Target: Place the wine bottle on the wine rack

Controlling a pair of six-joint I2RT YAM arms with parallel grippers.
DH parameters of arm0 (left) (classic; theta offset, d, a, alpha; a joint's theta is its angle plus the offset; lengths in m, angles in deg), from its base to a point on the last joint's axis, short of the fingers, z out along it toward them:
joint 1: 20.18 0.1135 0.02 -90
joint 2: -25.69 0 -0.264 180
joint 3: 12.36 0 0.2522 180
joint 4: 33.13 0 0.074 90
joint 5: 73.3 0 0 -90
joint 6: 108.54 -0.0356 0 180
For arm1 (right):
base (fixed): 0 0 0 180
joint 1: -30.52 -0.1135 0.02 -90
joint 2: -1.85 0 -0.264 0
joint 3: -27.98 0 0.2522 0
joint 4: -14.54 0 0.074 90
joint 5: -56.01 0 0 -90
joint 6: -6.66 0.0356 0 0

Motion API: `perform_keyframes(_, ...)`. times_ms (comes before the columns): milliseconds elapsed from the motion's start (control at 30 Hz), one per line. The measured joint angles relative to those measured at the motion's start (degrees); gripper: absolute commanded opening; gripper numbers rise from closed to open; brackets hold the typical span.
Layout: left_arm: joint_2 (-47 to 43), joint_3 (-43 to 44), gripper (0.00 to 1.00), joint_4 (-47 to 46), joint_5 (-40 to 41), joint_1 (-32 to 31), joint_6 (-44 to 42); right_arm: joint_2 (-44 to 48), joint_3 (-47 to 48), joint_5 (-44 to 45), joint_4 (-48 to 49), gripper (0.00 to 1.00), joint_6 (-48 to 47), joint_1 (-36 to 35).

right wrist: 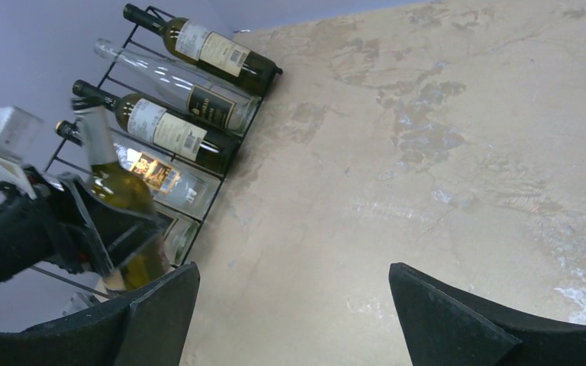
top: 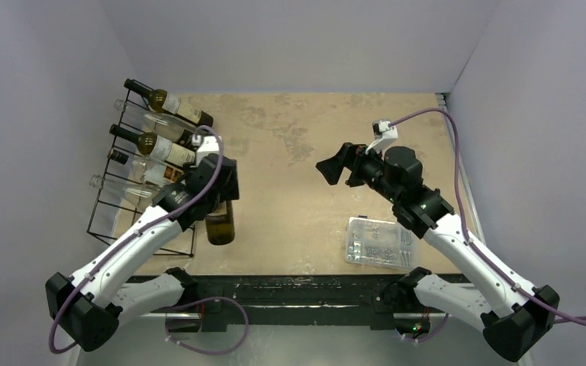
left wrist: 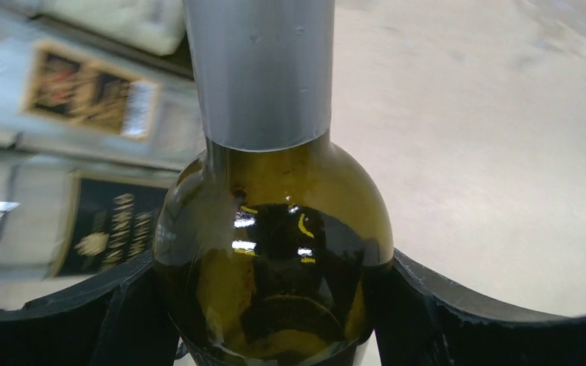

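**Item:** green wine bottle [top: 220, 227], neck up, just beside the wine rack [top: 101, 200] at the desk's left edge, not yet in any cell.
**Left hand** [top: 215, 200]: clamped on the bottle's body, below the shoulder.
**Right hand** [top: 334, 169]: spread wide, holding nothing, over mid-desk.
**Risks:** 3.
1. The smooth glass may slide in the grip when tipped to the rack's slant.
2. The neck may knock the racked bottles [top: 172, 107].
3. The base may snag a wire.

Olive-green glass wine bottle [left wrist: 275, 259] cut off top and bottom in the left wrist view; labelled bottles [left wrist: 84, 99] behind it blurred. From above, the left arm's black wrist [top: 206, 187] hides its neck.
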Motion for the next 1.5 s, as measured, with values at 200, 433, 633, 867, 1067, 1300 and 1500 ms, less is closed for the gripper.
perform_keyframes(200, -3.5, 2.1, 0.0, 13.1, 13.2, 6.8, 14.4, -1.6, -0.7, -0.1, -0.1, 0.99, -1.0, 0.3)
perform_keyframes(433, -9.3, 1.7, 0.0, 21.9, 21.7, 13.7, 33.3, -2.1, -1.6, -0.3, -0.2, 0.99, -1.2, 0.7)
perform_keyframes(633, -13.9, -1.1, 0.0, 22.4, 24.9, 20.0, 41.7, -3.3, -1.6, -0.5, -0.2, 0.99, -1.2, 0.7)
perform_keyframes(867, -13.9, -3.5, 0.0, 23.7, 28.9, 23.6, 47.8, -5.5, -2.1, -1.6, 0.5, 0.99, -1.1, 0.8)
perform_keyframes(1067, -12.7, -5.9, 0.0, 25.6, 30.6, 25.9, 52.3, -8.0, -2.3, -2.6, 0.8, 0.99, -1.1, 1.1)
perform_keyframes(1300, -8.9, -7.7, 0.0, 26.9, 30.1, 28.7, 57.4, -9.2, -2.3, -3.7, 1.4, 0.99, -1.0, 1.4)
perform_keyframes(1500, -6.6, -7.8, 0.0, 27.6, 29.2, 31.3, 58.3, -9.2, -2.3, -4.8, 2.8, 0.99, -0.5, 1.7)
